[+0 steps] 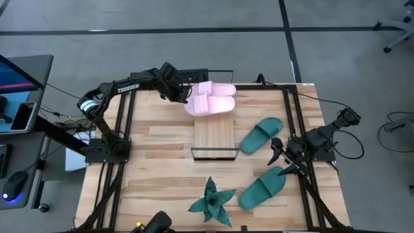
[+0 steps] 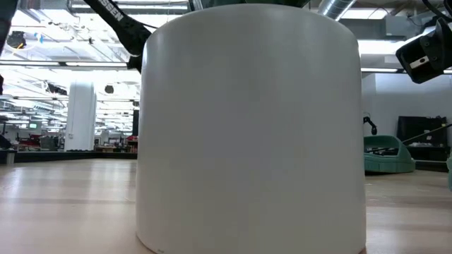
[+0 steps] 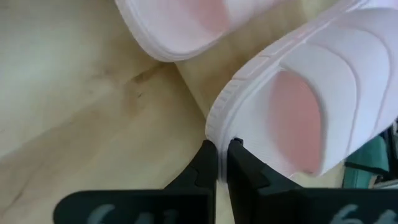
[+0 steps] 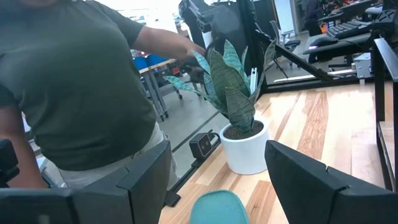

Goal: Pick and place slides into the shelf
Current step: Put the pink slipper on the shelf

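From its wrist view we see the left hand (image 3: 221,163) pinching the rim of a pink slide (image 3: 298,106); from above, both pink slides (image 1: 210,98) sit at the far end of the shelf (image 1: 214,137). The right hand (image 1: 279,159) is spread between two teal slides (image 1: 261,162). A white plant pot (image 2: 251,127) blocks our low view. A person (image 4: 74,93) stands beyond the bench (image 1: 155,168).

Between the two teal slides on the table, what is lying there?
In the high view, the right gripper sits open between the upper teal slide and the lower teal slide; otherwise only bare tabletop shows there.
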